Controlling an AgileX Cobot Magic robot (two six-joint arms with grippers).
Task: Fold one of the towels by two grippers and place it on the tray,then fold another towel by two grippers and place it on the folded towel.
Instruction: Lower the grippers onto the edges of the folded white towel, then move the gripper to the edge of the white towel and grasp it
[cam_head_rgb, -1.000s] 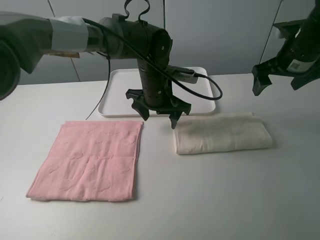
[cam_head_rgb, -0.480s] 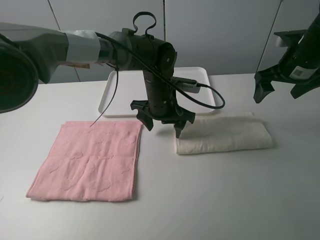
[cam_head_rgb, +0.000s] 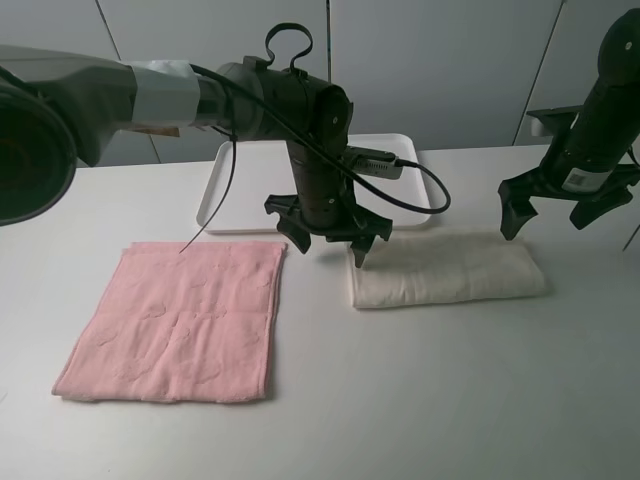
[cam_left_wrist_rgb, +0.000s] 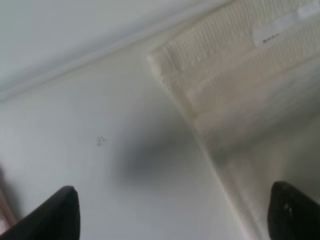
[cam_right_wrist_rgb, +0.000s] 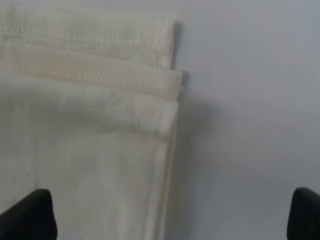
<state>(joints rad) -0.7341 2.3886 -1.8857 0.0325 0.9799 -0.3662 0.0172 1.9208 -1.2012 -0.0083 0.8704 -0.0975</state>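
Observation:
A cream towel (cam_head_rgb: 445, 270), folded into a long strip, lies on the table in front of the white tray (cam_head_rgb: 250, 190). A pink towel (cam_head_rgb: 180, 320) lies flat and unfolded at the left. My left gripper (cam_head_rgb: 328, 242) is open and hangs just above the cream towel's left end. The left wrist view shows that towel corner (cam_left_wrist_rgb: 240, 75) between the open fingertips, with the gripper (cam_left_wrist_rgb: 175, 212) empty. My right gripper (cam_head_rgb: 545, 215) is open above the towel's right end. The right wrist view shows the layered towel edge (cam_right_wrist_rgb: 85, 125) below the open gripper (cam_right_wrist_rgb: 167, 215).
The tray stands at the back middle, partly behind the left arm. A black cable (cam_head_rgb: 420, 190) loops from the left arm over the tray. White table (cam_head_rgb: 420, 400) stretches in front of both towels.
My right gripper has come down and inward toward the cream towel's right end. My left gripper has shifted slightly right over the towel's left end. The towels have not moved.

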